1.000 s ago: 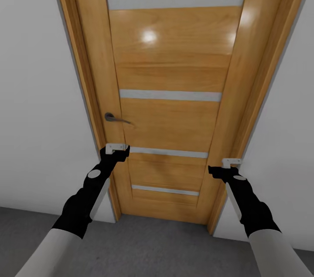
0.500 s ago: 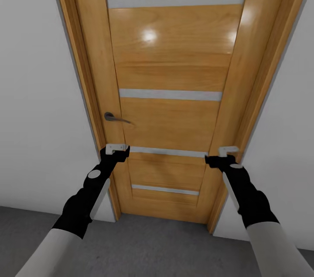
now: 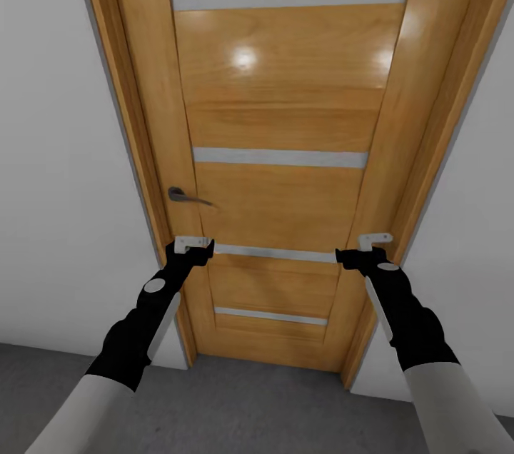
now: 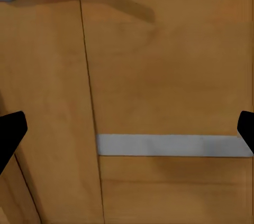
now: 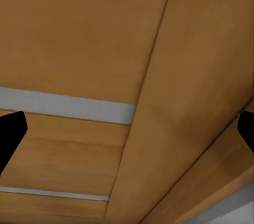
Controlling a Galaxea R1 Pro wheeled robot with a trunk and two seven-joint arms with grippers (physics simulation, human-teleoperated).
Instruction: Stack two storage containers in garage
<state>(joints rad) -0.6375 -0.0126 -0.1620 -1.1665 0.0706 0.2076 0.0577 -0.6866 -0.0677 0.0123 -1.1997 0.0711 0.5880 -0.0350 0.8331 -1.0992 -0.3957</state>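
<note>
Here both sets of jaws stand wide apart and empty: the left gripper [image 3: 193,245] sits just below the door handle [image 3: 187,195], the right gripper [image 3: 373,240] near the door's [image 3: 275,118] right stile, likely raised to work the closed door. The 2 storage containers aren't visible, so I cannot place them.

The right end effector [image 3: 374,243] has shifted inward and up against the door [image 3: 285,118].
</note>
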